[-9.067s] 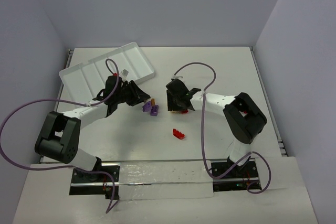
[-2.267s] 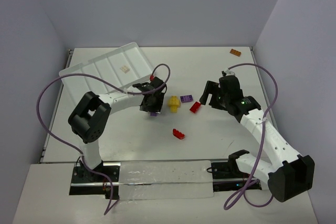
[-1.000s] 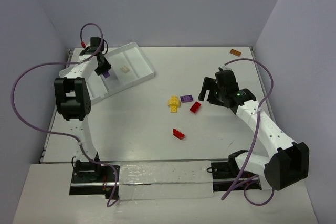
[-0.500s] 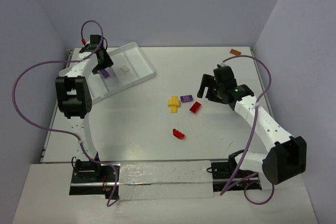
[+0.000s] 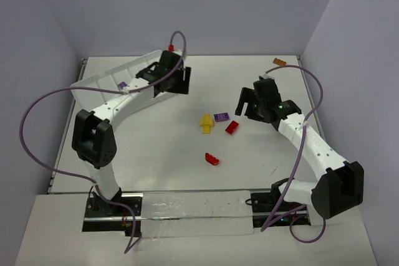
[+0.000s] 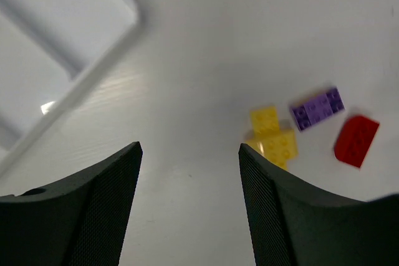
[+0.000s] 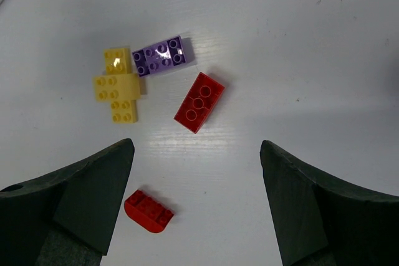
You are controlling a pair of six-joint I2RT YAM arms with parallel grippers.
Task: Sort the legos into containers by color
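Observation:
Loose legos lie mid-table: a yellow one (image 5: 206, 122), a purple one (image 5: 221, 117), a red brick (image 5: 232, 127) and a second red piece (image 5: 212, 159) nearer the arms. An orange lego (image 5: 278, 61) lies at the far right. A purple lego (image 5: 123, 85) sits in the white tray (image 5: 109, 70) at the far left. My left gripper (image 5: 179, 81) is open and empty beside the tray, left of the cluster. My right gripper (image 5: 247, 105) is open and empty just right of the cluster. The right wrist view shows the yellow (image 7: 117, 85), purple (image 7: 161, 56), red (image 7: 199, 101) and rounded red (image 7: 148, 211) pieces.
The left arm covers much of the tray. In the left wrist view the tray's corner (image 6: 118, 35) is at upper left, with the yellow (image 6: 274, 138), purple (image 6: 317, 108) and red (image 6: 356, 140) legos to the right. Purple cables loop beside both arms.

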